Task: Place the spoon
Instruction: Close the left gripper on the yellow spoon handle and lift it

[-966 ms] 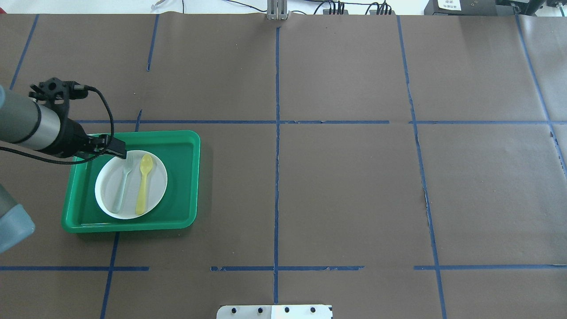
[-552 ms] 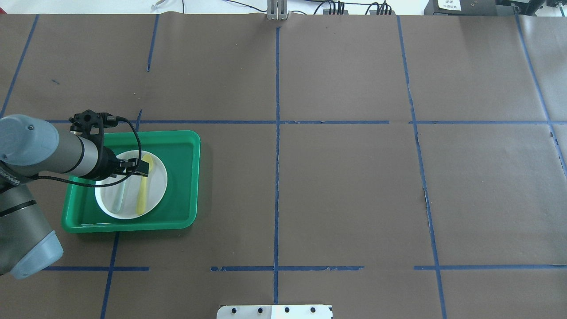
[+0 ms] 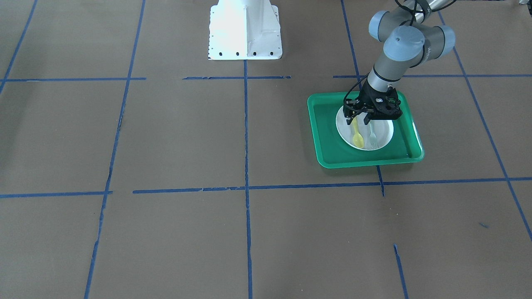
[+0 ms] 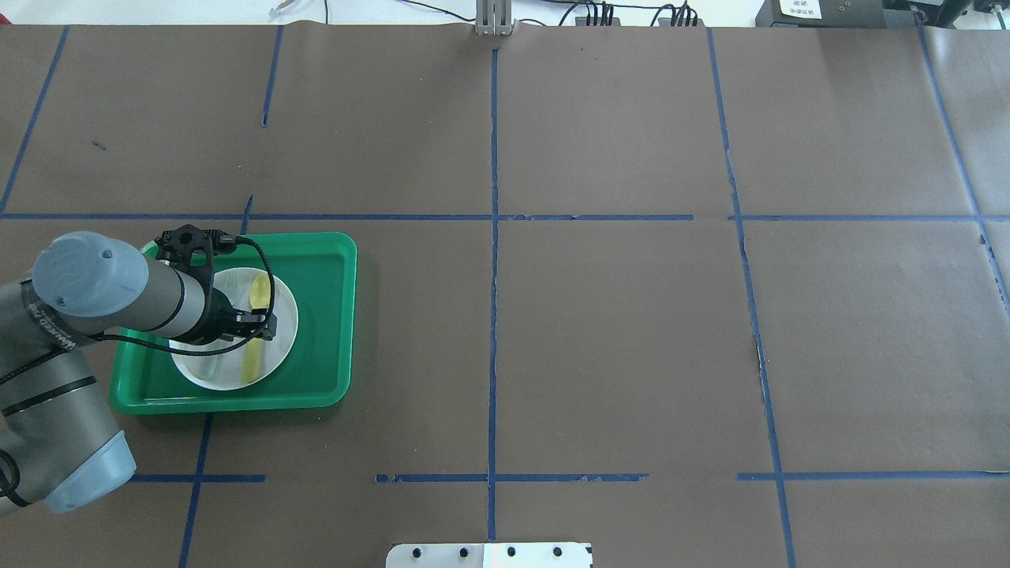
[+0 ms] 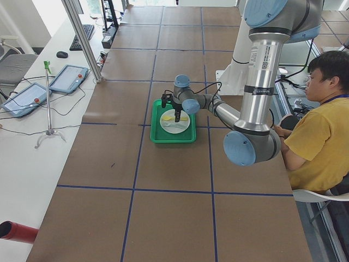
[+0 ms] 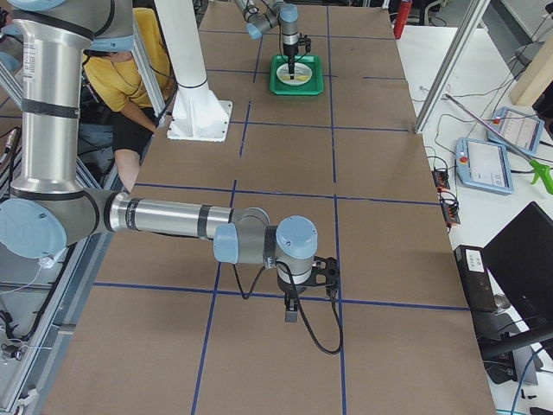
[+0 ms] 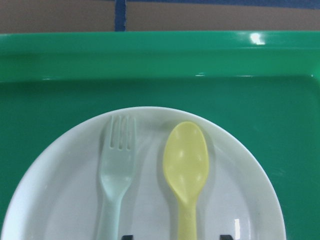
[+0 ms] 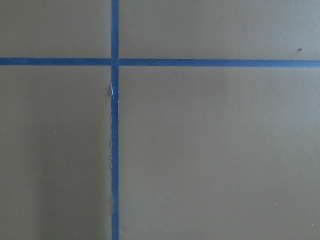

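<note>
Left wrist-mounted view: the fork [image 7: 117, 165] is seen at left and the spoon [image 7: 186, 160] just beside it at right, both lying on the white plate [image 7: 250, 200] in the green tray [image 7: 150, 55].
Left tool [image 3: 360, 121]: held released, jaws set either side of the spoon's handle, apparently not yet touching it.
Step in hand: the grasp is judged to be being lined up; nothing is lifted.
Next move: a short descent and a closing on the slim handle are called for, clear of the fork.
Right tool [image 6: 292, 313]: parked over bare counter; whether it is released or clenched cannot be told.
Counter [image 4: 631, 339]: covered in brown paper, gridded with blue tape [image 4: 494, 315].
Room: tablets [image 5: 68, 78] on a side desk, then a seated operator [image 5: 319, 125].
</note>
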`<action>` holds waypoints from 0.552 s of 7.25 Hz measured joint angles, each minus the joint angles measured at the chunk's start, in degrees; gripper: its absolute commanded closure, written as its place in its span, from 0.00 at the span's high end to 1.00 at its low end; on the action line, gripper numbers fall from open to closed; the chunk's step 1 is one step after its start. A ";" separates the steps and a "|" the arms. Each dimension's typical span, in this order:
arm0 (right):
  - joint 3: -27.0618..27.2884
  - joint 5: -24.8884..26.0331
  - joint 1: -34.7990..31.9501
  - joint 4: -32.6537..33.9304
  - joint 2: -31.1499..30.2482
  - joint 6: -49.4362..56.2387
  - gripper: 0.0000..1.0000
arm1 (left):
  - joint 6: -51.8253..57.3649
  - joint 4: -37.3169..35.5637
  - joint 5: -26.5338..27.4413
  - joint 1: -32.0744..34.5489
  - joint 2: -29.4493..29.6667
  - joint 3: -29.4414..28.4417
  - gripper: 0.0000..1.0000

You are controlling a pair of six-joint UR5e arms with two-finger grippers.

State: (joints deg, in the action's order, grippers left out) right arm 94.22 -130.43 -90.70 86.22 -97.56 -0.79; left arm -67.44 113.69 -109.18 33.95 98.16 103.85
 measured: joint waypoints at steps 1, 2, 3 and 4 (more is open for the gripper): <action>0.00 0.00 0.00 0.00 0.00 0.00 1.00 | -0.26 -0.41 0.01 -0.29 0.58 -0.51 0.41; 0.00 0.00 0.00 0.00 0.00 0.00 1.00 | -0.36 -0.58 0.01 -0.40 0.82 -0.78 0.24; 0.00 0.00 0.00 0.00 0.00 0.00 1.00 | -0.38 -0.63 0.00 -0.42 0.85 -0.87 0.07; 0.00 0.00 0.00 0.00 0.00 0.02 1.00 | -0.35 -0.69 -0.04 -0.41 0.78 -0.88 0.00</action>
State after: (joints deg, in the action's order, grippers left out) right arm 94.22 -130.43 -90.70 86.22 -97.56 -0.77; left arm -67.79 113.01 -109.22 33.53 98.94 102.97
